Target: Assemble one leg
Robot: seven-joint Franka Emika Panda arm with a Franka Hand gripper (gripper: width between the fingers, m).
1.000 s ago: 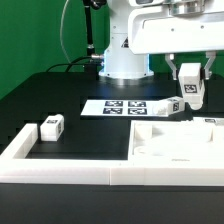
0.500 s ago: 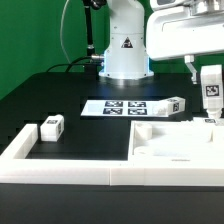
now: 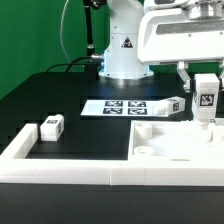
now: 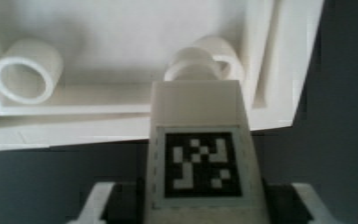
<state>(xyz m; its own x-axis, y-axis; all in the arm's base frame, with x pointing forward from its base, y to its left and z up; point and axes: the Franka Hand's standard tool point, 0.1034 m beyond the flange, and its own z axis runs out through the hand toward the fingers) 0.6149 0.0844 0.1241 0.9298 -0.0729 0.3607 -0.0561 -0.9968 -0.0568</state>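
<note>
My gripper (image 3: pixel 205 92) is shut on a leg (image 3: pixel 205 100), a small white block with a black-and-white tag facing the camera. It holds the leg upright above the far right corner of the large white panel (image 3: pixel 160 150). In the wrist view the held leg (image 4: pixel 202 125) fills the middle between my fingers (image 4: pixel 105 200), its far end over a round raised socket (image 4: pixel 208 58) of the panel. A second socket (image 4: pixel 23 76) lies beside it. Two more legs rest on the table: one (image 3: pixel 52 125) at the exterior view's left, one (image 3: pixel 175 104) beside the marker board.
The marker board (image 3: pixel 120 107) lies flat behind the panel. A low white wall (image 3: pixel 50 166) runs along the front and up the exterior view's left side. The robot base (image 3: pixel 125 55) stands at the back.
The gripper carried the leg to the exterior view's right, turned it from tilted to upright, then came down a little and back left over the panel's corner.
</note>
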